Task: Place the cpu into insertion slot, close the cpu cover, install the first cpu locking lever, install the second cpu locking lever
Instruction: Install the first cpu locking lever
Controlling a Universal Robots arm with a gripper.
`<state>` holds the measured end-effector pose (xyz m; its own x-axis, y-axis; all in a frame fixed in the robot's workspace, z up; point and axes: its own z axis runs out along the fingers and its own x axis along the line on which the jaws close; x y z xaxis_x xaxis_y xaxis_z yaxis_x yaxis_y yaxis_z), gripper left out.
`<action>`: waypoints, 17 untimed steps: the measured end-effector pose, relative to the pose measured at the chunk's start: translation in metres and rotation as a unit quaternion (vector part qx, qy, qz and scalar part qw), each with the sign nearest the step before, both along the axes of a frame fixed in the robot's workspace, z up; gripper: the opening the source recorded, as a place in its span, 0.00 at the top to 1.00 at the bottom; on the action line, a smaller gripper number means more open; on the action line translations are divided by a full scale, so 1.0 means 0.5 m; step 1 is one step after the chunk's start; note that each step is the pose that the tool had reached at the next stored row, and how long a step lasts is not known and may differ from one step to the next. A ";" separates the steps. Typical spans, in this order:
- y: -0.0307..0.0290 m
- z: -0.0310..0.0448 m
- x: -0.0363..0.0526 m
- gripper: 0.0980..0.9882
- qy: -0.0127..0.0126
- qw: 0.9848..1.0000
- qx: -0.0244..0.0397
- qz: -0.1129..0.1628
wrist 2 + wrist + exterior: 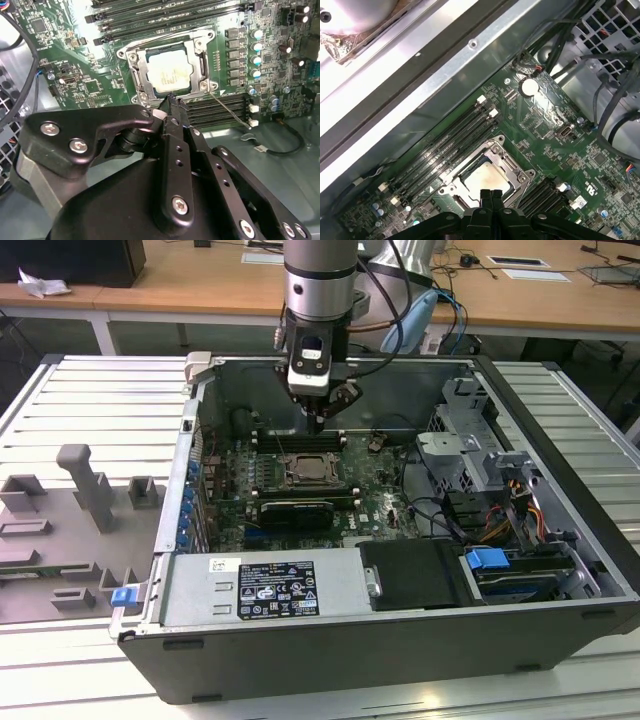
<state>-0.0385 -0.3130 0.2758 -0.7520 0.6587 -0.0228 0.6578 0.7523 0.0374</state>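
Observation:
The cpu (pixel 169 74) with its pale silver top lies in the insertion slot (pixel 305 472) on the green motherboard. The silver cpu cover (pixel 134 76) lies flat around the chip, and in the first wrist view the cpu (pixel 487 179) shows through the cover (pixel 492 151). A thin wire locking lever (pixel 231 110) sticks out from one socket corner across the memory slots. My gripper (pixel 172 101) is shut with nothing in it, its black fingertips (pixel 485 196) just beside the socket frame's edge. In the exterior view the gripper (pixel 318 423) hangs inside the case above the socket's far side.
Memory slots (pixel 445 145) flank the socket on both sides. A long black expansion card (pixel 295 510) lies in front of it. The power supply (pixel 260 585), a drive cage (pixel 470 455) and loose cables (pixel 440 515) crowd the case. Grey fixtures (pixel 90 490) stand on the exterior view's left.

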 end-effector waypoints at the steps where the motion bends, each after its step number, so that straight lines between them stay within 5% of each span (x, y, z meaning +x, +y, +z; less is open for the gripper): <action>1: 0.000 0.000 0.000 0.99 0.000 1.000 0.000 0.005; 17: -0.001 0.000 0.000 0.99 0.000 0.998 0.000 0.067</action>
